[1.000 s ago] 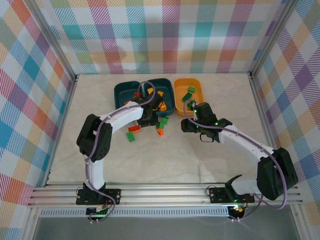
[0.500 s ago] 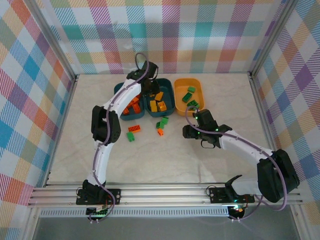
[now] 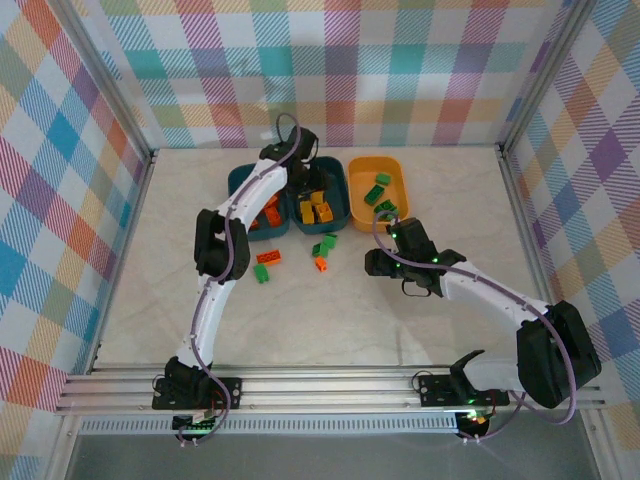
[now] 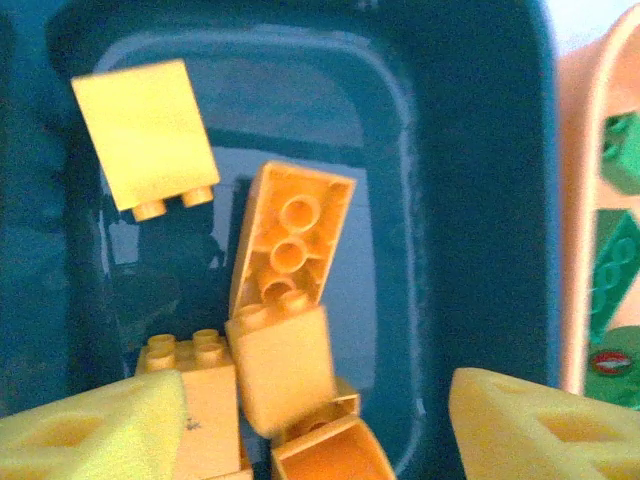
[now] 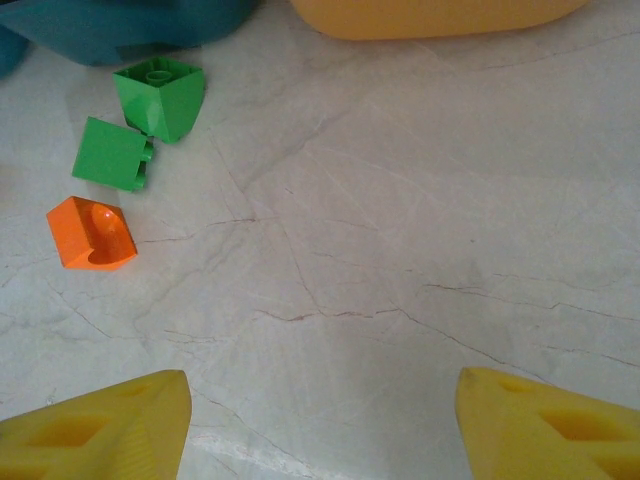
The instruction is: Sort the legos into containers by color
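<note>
Marble-patterned table (image 3: 400, 310), three tubs in a row at the far side. Left arm (image 3: 225, 240) stretches far out over them; right arm (image 3: 490, 290) sits low over mid-table.

Left teal tub (image 3: 235, 185): orange bricks (image 3: 265, 212) inside. Middle teal tub (image 3: 341, 190): yellow bricks (image 4: 285, 300) heaped, one apart near a far corner. Orange-yellow tub (image 3: 401, 185): green bricks (image 3: 380, 190).

Left gripper (image 4: 315, 420) above the middle teal tub, fingers spread wide, gripping nothing. Right gripper (image 5: 320, 420) over bare table, spread wide, empty.

Loose on the table near the tubs: two green pieces (image 5: 160, 95) side by side, orange piece (image 5: 90, 232) just beside them. Further left, a second orange piece (image 3: 268, 257) and a lone green piece (image 3: 261, 272).
</note>
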Available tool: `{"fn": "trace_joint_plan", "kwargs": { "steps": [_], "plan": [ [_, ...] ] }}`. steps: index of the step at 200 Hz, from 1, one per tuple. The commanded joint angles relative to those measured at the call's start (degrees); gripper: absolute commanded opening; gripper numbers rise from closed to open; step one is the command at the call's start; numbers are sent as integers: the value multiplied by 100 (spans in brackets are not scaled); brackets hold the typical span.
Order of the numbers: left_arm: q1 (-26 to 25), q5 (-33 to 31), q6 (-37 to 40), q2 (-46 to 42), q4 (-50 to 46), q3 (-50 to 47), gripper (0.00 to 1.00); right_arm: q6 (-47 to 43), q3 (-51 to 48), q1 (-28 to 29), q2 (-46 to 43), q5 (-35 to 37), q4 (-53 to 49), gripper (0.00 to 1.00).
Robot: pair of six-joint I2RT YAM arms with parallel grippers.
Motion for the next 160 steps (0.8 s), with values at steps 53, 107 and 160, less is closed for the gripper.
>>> {"fn": "trace_joint_plan", "kwargs": {
  "steps": [53,107,160],
  "plan": [
    [-624,-959,-324,-3974,1717,-4216,82,-49,2,-25,-224,-379,485,72],
    [-1393,-2884,-1419,-6928,3887,-8239,100,-243,-926,-24,-639,614,2555,92],
    [-1043,-1294,-1324,-6028,3670,-8516,87,-283,-1158,-68,-425,1103,2587,92]
  ]
}}
